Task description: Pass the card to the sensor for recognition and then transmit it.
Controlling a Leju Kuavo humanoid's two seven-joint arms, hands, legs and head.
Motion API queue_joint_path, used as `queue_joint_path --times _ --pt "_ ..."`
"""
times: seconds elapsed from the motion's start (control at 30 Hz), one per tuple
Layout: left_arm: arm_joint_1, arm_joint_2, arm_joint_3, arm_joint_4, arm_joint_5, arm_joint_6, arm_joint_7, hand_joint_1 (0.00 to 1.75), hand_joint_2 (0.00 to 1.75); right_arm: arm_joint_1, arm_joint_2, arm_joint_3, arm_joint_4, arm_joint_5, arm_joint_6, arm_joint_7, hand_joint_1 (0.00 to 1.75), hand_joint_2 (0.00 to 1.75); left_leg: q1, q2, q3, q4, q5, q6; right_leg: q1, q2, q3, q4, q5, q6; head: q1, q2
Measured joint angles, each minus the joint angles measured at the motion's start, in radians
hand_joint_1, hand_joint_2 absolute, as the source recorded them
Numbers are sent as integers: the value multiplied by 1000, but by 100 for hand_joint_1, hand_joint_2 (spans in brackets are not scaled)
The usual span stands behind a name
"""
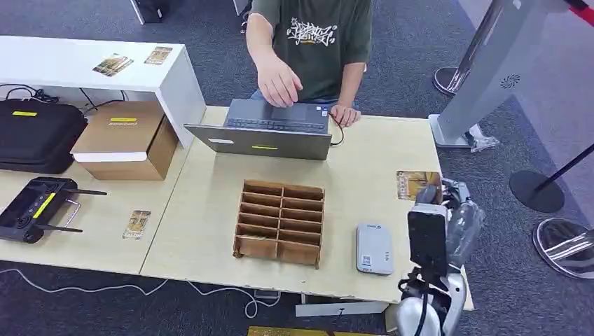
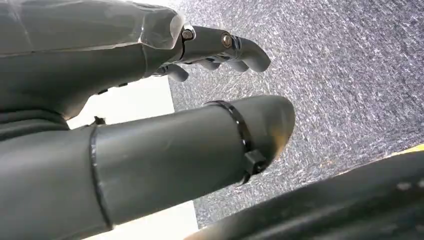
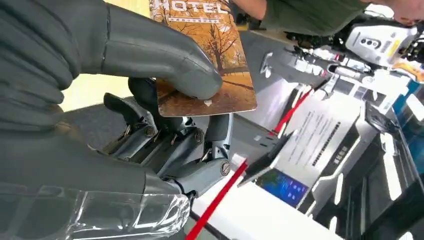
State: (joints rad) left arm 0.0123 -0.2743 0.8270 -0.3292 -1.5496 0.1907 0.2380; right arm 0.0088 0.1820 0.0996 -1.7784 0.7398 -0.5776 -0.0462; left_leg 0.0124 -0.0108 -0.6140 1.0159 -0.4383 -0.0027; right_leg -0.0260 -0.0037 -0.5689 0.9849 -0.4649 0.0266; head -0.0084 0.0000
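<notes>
The hotel card [image 3: 207, 60] is pinched under the right hand's [image 1: 448, 210] thumb against its fingers, lifted beyond the grey sensor [image 1: 374, 248]; the scan seems done, handover still waits; the left hand [image 2: 150, 100] hangs empty, fingers loosely apart

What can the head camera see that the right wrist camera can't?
Head view alone: the whole table, the wooden divider box, the grey sensor, the laptop and a spare card lying flat.

Right wrist view alone: the thumb pressing the card's picture of autumn trees and the word HOTEL.

Both: the right hand holding the card, and the person in the green shirt.
</notes>
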Motion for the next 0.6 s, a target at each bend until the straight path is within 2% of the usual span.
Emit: queue_joint_path --times 0.23,0.5,0.57,0.6 --pt "-2 1 -26 0 0 5 2 0 0 -113 0 -5 68 267 -19 26 171 175 0 1 0 0 1 0 0 1 0 0 1 0 0 0" --pt "-10 14 -110 8 0 4 3 0 0 -268 -2 -3 187 436 -35 62 175 175 0 0 0 0 2 0 0 0 0 0 3 0 0 0" --pt "-32 16 -178 16 0 -64 -46 0 0 -337 -1 19 260 444 -35 45 175 175 0 1 0 0 4 -1 0 3 -2 0 5 0 0 0" --pt "-61 14 -243 16 -1 -103 -62 0 0 -380 3 39 310 461 -42 57 173 175 -1 1 -2 0 7 -1 -1 3 -3 0 7 0 -1 0"
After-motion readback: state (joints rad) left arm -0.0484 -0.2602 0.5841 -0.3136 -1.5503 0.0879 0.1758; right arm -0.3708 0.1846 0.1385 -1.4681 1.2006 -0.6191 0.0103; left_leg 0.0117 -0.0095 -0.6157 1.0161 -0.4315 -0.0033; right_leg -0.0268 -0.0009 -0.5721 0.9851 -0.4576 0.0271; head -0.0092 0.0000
